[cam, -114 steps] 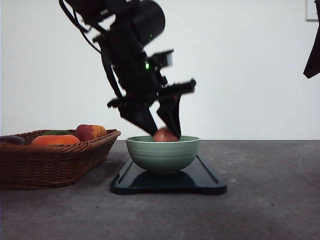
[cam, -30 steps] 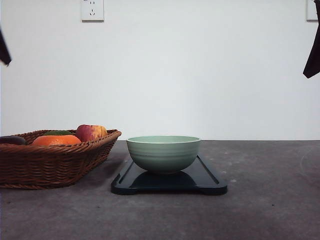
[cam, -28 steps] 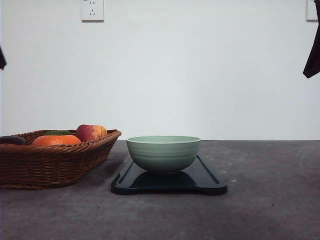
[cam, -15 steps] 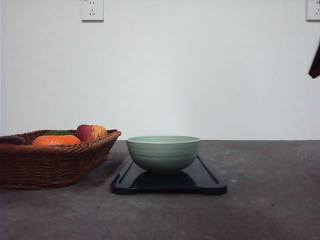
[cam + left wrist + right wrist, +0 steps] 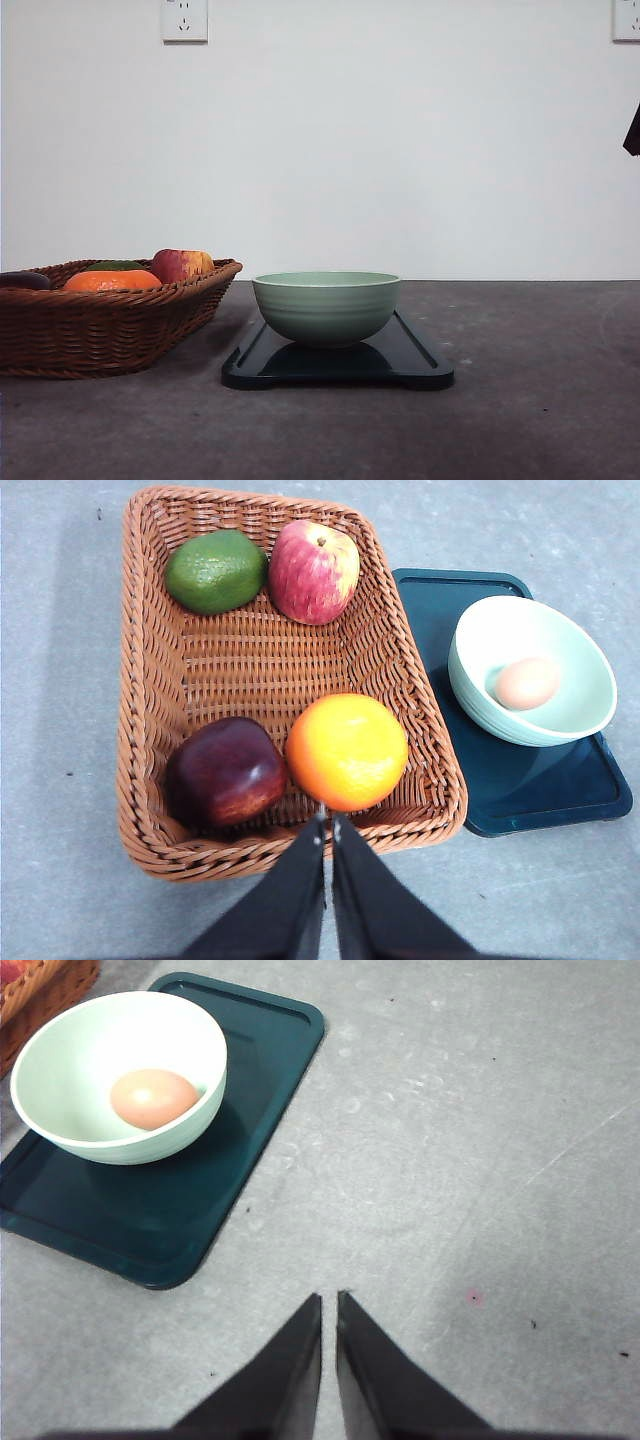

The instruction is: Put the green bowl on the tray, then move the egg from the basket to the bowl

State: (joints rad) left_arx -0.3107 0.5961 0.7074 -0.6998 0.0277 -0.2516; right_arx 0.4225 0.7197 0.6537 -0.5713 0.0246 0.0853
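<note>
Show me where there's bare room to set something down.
Open gray table beyond the tray's far side from the basket, plus a tray strip beside the green bowl. The basket is crowded with fruit.

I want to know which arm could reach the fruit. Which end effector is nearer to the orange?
Left. The left end effector hangs just beside the orange at the basket rim. The right end effector is over bare table beyond the tray.

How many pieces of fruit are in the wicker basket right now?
4, all in the basket: a green avocado and a red apple at one end, a dark red apple and an orange at the other. Nothing seems hidden beneath them.
</note>
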